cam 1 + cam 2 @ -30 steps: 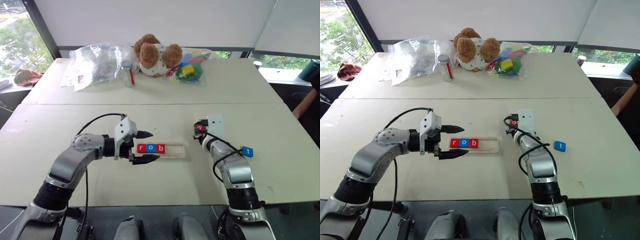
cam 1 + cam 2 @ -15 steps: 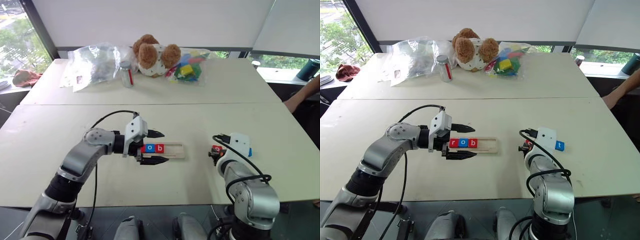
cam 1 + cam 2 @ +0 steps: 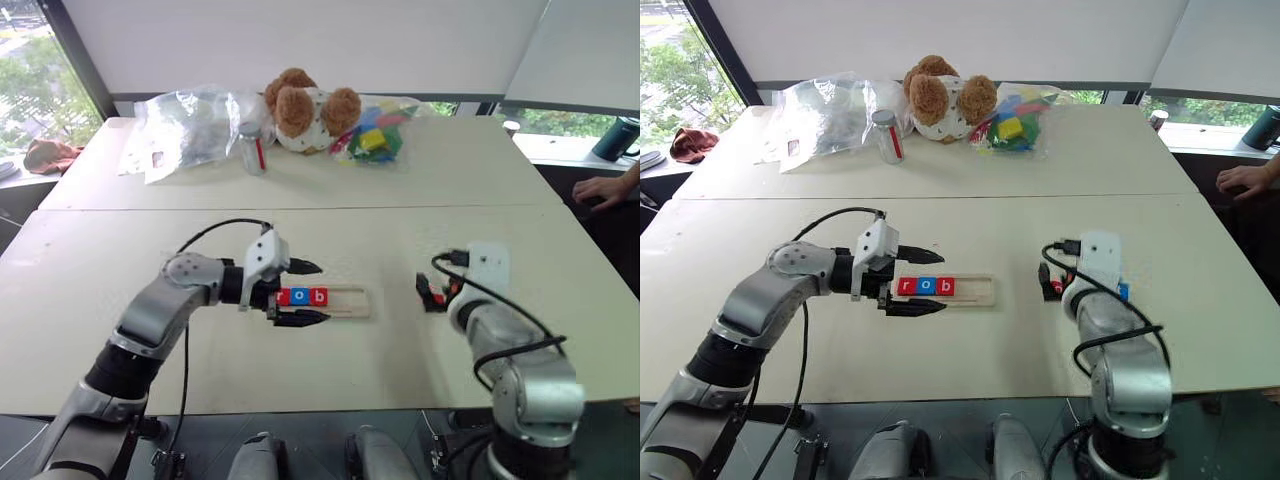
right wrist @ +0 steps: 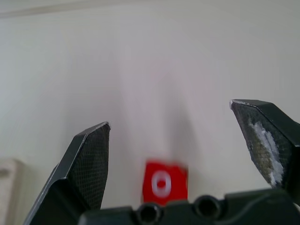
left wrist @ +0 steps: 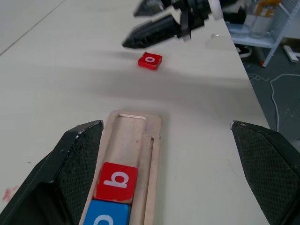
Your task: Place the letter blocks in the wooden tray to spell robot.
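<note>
White tabletop (image 3: 400,370); red o block (image 4: 164,182) beneath spread right claw (image 4: 187,159)

tables: two pale tables (image 3: 300,180) pushed together in front of me, seam across the middle
back wall: white roller blinds (image 3: 300,40) behind the far table edge, dark frame post at left
windows: green foliage (image 3: 25,85) outside, left of the tables; more glass at right under the blinds
light: daylight, soft shadows on tabletop
right of tables: pale window sill with a teal cup (image 3: 622,138)
left of tables: sill with reddish cloth (image 3: 52,153)
</note>
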Tool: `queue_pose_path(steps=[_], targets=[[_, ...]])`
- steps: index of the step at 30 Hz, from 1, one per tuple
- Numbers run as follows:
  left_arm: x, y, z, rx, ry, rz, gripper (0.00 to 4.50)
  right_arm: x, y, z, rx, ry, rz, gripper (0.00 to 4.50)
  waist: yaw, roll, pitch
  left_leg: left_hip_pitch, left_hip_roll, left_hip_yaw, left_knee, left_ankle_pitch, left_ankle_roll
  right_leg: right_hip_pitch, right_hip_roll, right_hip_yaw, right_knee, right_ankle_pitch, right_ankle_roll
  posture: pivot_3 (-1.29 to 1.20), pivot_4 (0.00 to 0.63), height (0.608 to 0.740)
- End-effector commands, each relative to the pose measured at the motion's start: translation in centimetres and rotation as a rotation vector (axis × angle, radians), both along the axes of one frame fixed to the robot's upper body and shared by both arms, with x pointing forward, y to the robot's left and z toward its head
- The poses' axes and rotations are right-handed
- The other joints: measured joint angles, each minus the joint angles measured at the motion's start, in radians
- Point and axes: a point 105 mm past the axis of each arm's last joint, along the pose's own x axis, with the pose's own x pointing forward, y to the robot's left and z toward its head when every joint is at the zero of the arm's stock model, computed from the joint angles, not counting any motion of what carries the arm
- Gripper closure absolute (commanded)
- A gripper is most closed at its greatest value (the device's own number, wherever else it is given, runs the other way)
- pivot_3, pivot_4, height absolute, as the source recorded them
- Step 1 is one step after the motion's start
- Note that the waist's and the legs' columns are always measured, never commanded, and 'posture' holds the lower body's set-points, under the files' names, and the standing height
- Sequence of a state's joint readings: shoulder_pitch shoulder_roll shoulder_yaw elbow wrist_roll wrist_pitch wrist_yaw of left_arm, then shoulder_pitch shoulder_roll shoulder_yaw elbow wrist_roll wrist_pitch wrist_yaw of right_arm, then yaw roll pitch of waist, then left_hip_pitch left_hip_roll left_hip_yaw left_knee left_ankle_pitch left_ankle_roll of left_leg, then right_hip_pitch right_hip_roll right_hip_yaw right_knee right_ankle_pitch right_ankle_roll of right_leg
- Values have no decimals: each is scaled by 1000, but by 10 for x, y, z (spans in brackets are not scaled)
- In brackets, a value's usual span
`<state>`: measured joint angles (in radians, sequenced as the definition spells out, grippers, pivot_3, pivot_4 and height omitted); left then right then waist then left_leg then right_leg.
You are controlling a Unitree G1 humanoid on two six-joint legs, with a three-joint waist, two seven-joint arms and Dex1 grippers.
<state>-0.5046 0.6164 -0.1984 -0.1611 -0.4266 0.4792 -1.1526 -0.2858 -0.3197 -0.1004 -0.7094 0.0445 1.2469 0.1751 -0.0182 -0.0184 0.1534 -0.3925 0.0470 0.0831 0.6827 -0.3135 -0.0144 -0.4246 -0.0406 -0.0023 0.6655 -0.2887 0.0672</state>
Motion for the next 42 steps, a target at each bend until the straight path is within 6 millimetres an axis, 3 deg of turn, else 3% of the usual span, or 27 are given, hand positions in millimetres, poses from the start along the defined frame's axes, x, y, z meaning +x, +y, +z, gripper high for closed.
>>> queue_pose_path(steps=[1,4,6,8,10,16,24,27,31,35,39,42], targets=[[-10,8,12,-21,-31,-23,0,11,11,17,-126,-32,361,68,0,0,0,0,0,0,0,0,1,0,0,0,-1,0,0,0,150,740],[-20,14,9,1,-15,-35,0,19,-14,15,-171,-10,522,68,3,-1,0,0,0,0,-1,-2,3,1,0,0,-3,0,0,0,150,740],[-22,19,11,4,-12,-27,0,8,-17,10,-153,12,735,68,9,-1,1,0,0,0,-1,-2,4,1,0,0,-3,0,1,0,150,740],[-23,22,13,8,-12,-13,0,4,-27,-3,-170,70,836,68,7,-1,1,-1,0,0,-1,-2,4,1,0,0,-3,-1,1,0,150,740],[-23,24,13,14,-11,5,0,6,-38,-16,-207,121,878,68,6,-1,1,0,0,0,0,-2,4,2,-1,0,-3,0,1,0,150,740],[-23,29,12,23,-2,51,0,2,-47,-45,-253,216,982,68,3,-1,1,2,1,1,1,-2,4,4,-1,1,-1,0,1,0,150,740],[-20,30,9,33,-10,70,0,10,-59,-60,-251,241,952,68,6,0,2,2,2,1,2,-1,3,4,-2,0,-1,0,1,0,150,740],[-20,29,8,36,-12,68,0,9,-60,-63,-243,245,953,1410,6,0,2,2,2,1,2,-1,2,4,-2,0,-1,0,1,0,150,740],[-17,32,6,43,-10,73,0,4,-55,-64,-220,240,974,3382,6,0,1,2,2,1,2,-1,2,4,-3,0,-1,0,1,0,150,740],[-8,47,1,75,-8,119,0,7,-35,-51,-217,196,1018,3383,3,0,1,2,2,1,2,-1,1,4,-2,0,-1,0,1,0,150,740],[2,71,1,121,-6,199,0,12,19,-24,-222,125,1135,3383,-4,1,2,3,3,2,2,-1,1,3,-1,0,1,0,1,0,150,740],[1,78,1,138,-3,210,0,22,46,-17,-275,100,1160,3383,2,1,2,2,3,2,2,-1,1,1,-1,0,2,0,1,0,150,740]])
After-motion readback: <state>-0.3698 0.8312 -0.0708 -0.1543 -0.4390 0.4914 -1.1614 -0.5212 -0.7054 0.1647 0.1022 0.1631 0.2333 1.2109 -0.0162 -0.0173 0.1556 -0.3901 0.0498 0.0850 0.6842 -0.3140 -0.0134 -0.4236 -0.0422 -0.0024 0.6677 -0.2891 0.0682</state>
